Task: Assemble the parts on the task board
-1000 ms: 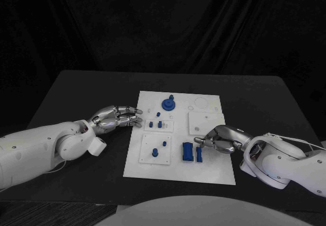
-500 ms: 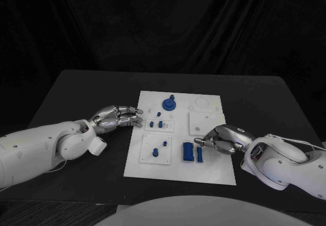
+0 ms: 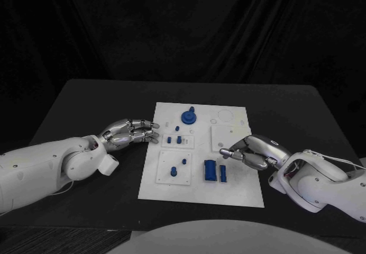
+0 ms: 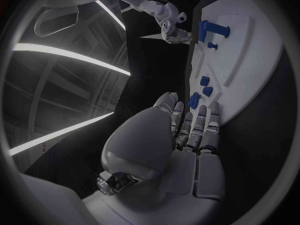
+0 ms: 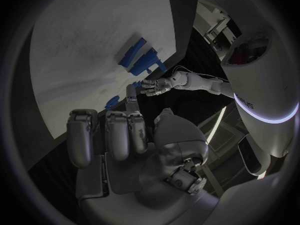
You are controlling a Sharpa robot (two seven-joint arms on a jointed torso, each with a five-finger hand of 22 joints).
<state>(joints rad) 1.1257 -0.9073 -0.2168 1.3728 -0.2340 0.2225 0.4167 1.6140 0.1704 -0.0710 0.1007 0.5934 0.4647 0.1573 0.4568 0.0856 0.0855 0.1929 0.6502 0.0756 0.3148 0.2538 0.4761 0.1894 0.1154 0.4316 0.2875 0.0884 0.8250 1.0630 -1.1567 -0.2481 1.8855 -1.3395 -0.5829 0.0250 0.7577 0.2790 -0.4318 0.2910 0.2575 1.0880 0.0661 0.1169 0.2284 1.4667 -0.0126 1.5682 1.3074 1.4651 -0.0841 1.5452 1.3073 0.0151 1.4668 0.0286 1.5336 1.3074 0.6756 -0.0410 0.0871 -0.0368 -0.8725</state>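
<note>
Moved: right hand (image 3: 250, 151) has shifted up and slightly away from the two upright blue blocks (image 3: 214, 171); left hand (image 3: 129, 132) unchanged.
Head view, board: white task board (image 3: 236, 190) lies mid-desk (image 3: 84, 100), blue parts spread over it.
Head view, parts: round blue knob piece (image 3: 188, 115) near far edge; small pegs (image 3: 174, 140) by the left hand; two pegs (image 3: 179, 165) on the near-left plate.
Head view, left hand: at board's left edge, fingers extended, holding nothing.
Head view, right hand: over board's right side, fingers curled in, nothing visibly held.
Left wrist view: fingers (image 4: 199, 130) lie close together, tips just beside small blue parts (image 4: 201, 87).
Right wrist view: fingers (image 5: 119, 130) bent in, one extended toward board; blue parts (image 5: 140, 59) beyond.
</note>
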